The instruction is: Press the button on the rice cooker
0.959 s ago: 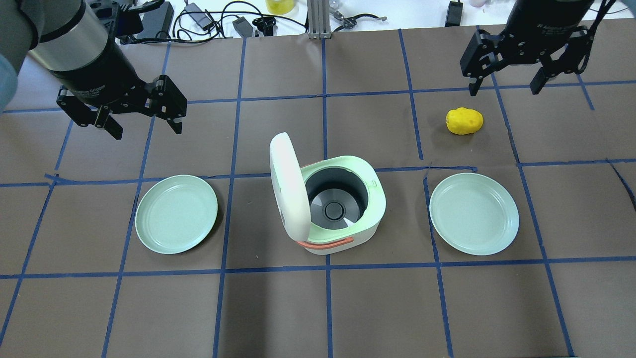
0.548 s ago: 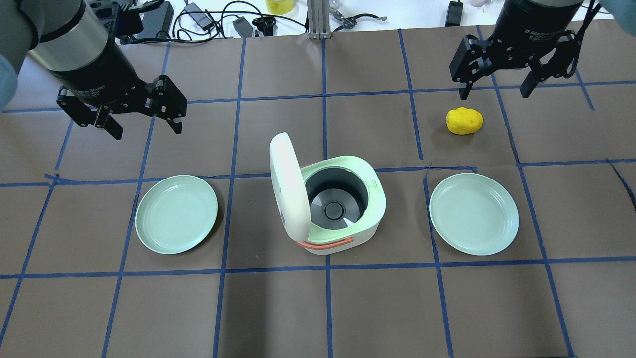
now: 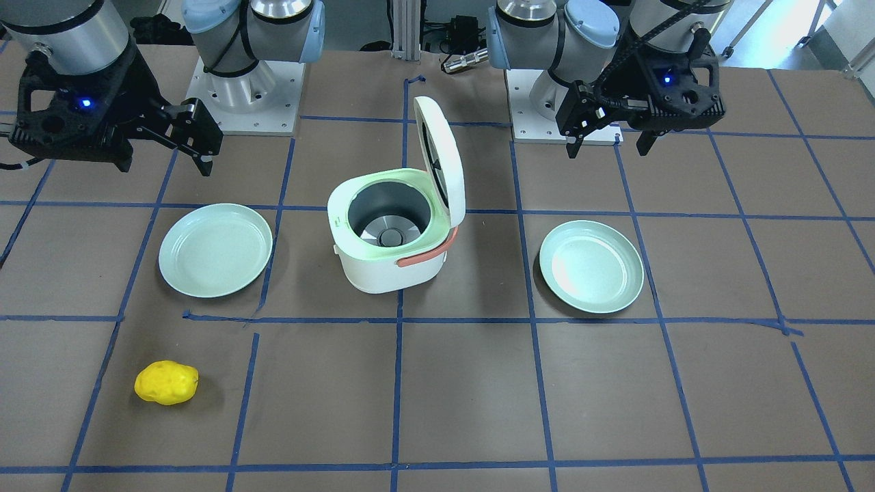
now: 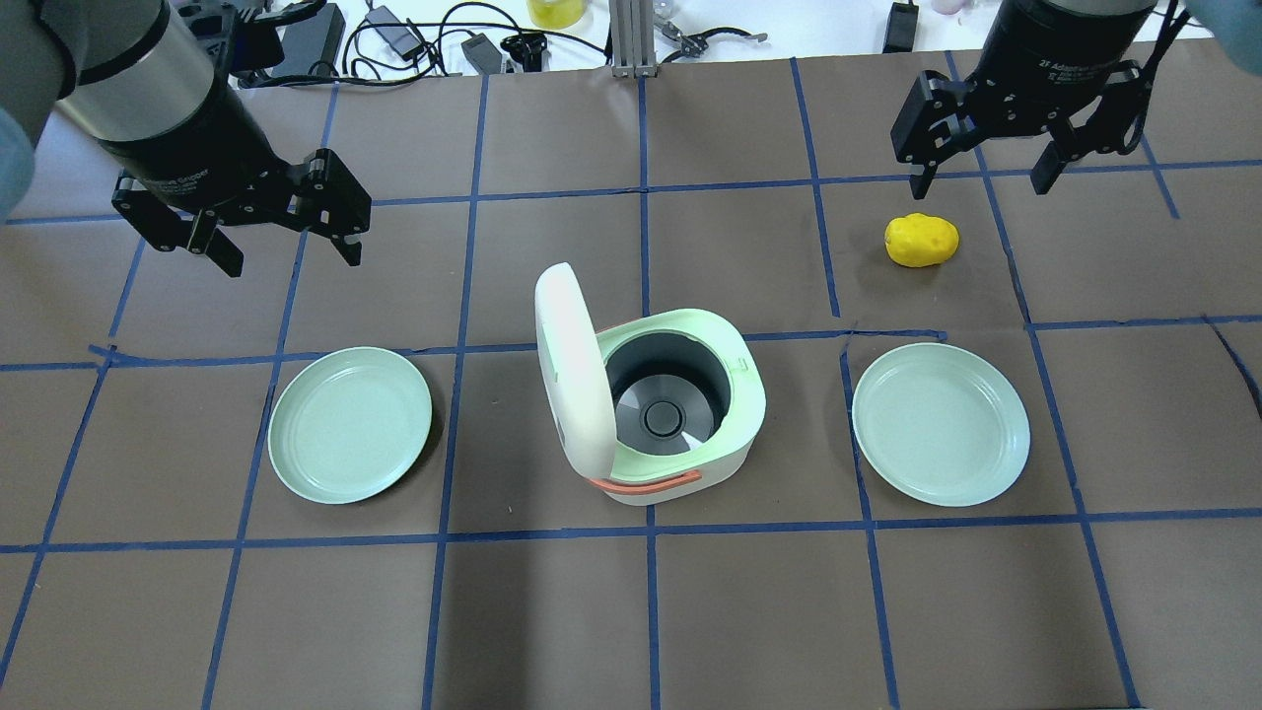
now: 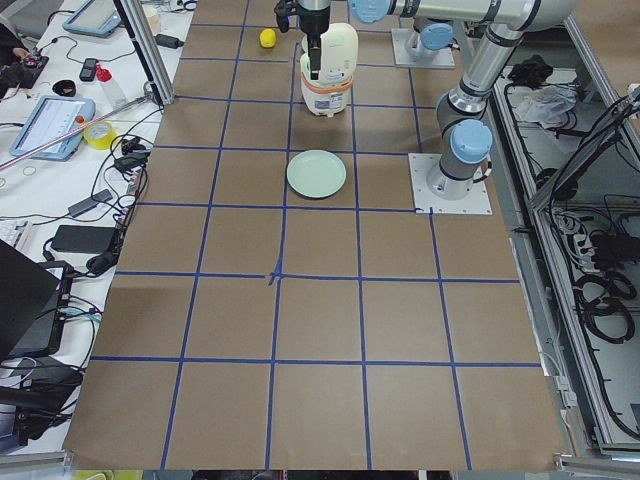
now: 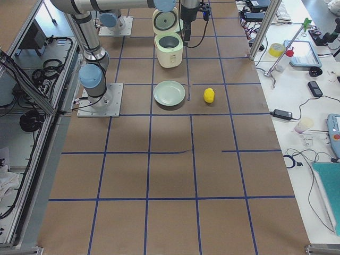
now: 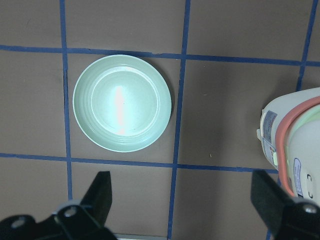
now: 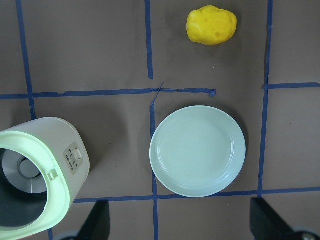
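Cooker: the rice cooker [image 4: 680,414] sits mid-table, lid upright.
Button: its button [image 8: 76,152] is on the wall facing the table's right edge.
Right gripper [image 4: 983,185]: fingers wide apart, empty, hovering over the right side.
Left gripper [image 4: 289,258]: likewise spread and empty, over the left side.
Approach: the right arm looks better placed. It should likely bring its fingers together, come in from the right edge and press squarely without shoving the cooker.

The left gripper [image 4: 293,258] and right gripper [image 4: 980,187] are finished black with white lettering [image 4: 182,179]; silver wrists [image 4: 138,69] and pale-blue joint caps [image 3: 591,24] are seen.
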Tool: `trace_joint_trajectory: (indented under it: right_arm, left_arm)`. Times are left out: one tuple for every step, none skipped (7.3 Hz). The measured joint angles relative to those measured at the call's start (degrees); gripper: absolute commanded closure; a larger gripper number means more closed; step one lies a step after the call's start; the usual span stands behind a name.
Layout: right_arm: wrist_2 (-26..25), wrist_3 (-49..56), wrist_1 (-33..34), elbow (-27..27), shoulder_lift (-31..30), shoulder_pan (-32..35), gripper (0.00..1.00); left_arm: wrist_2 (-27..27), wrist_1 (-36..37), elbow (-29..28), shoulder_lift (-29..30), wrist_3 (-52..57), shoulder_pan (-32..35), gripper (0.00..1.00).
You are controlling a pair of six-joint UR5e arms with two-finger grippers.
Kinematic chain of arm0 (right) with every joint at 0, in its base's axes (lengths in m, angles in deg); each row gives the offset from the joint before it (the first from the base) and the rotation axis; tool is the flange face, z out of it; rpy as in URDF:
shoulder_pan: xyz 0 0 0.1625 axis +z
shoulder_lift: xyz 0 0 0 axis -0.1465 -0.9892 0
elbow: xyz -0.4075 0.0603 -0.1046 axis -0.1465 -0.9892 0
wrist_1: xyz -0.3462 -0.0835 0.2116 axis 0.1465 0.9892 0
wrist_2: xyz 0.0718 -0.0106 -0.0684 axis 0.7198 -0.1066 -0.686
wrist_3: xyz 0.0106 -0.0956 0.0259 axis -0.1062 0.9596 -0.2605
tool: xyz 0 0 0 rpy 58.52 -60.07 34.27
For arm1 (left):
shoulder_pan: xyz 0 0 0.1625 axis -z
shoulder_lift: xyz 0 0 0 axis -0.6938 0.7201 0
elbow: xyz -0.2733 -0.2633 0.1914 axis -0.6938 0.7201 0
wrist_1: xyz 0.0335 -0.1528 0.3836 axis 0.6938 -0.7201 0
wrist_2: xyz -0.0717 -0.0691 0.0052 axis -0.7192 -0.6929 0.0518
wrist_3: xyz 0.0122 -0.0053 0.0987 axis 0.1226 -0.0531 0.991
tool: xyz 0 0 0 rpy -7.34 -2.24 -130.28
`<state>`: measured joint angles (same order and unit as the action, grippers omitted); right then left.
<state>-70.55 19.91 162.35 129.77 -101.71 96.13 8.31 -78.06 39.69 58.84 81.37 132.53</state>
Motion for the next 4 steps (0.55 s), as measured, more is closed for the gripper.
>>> trace_joint_trajectory:
  right_arm:
    - [-0.1,0.0,0.0,0.0,0.0,0.0,0.00]
    - [-0.3,0.1,0.0,0.1,0.0,0.0,0.00]
    - [-0.4,0.1,0.0,0.2,0.0,-0.1,0.00]
    - [-0.4,0.0,0.0,0.2,0.0,-0.1,0.00]
  left_arm:
    - [0.0,0.0,0.0,0.0,0.0,0.0,0.00]
    - [0.0,0.0,0.0,0.0,0.0,0.0,0.00]
    - [0.0,0.0,0.0,0.0,0.0,0.0,0.00]
    - [0.0,0.0,0.0,0.0,0.0,0.0,0.00]
